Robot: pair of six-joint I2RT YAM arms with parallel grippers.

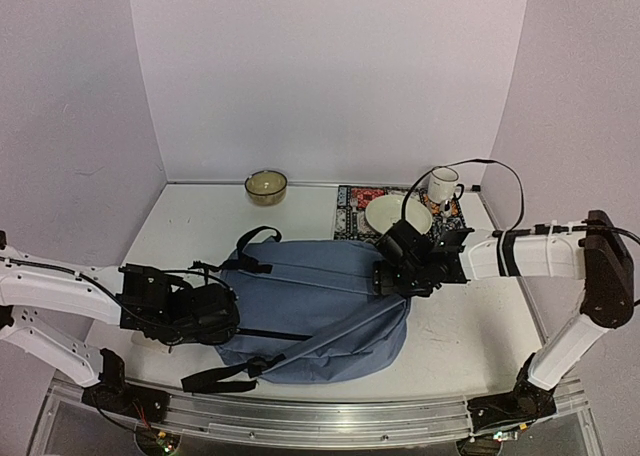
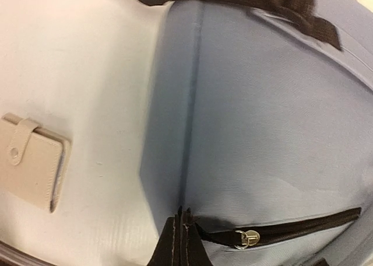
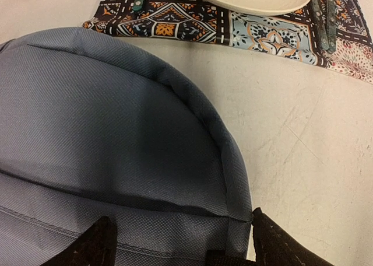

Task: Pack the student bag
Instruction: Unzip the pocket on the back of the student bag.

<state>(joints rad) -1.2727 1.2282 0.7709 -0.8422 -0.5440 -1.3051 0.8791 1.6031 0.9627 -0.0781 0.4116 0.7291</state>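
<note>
The student bag [image 1: 320,301], a blue-grey backpack with black straps, lies flat in the middle of the table. My left gripper [image 1: 228,314] is at its left edge. In the left wrist view the gripper [image 2: 183,228] is shut on the bag's seam [image 2: 192,132], right by the end of a black zipper with a metal pull [image 2: 250,238]. My right gripper [image 1: 392,274] is at the bag's far right edge. In the right wrist view it [image 3: 180,245] is open, its fingers [image 3: 99,245] straddling the bag's rounded edge [image 3: 145,132].
A beige wallet [image 2: 32,161] lies on the table left of the bag. At the back stand an amber bowl [image 1: 266,185], a patterned placemat [image 1: 350,204] with a cream plate [image 1: 398,215], and a white mug [image 1: 442,185]. Cutlery [image 3: 327,15] lies on the mat.
</note>
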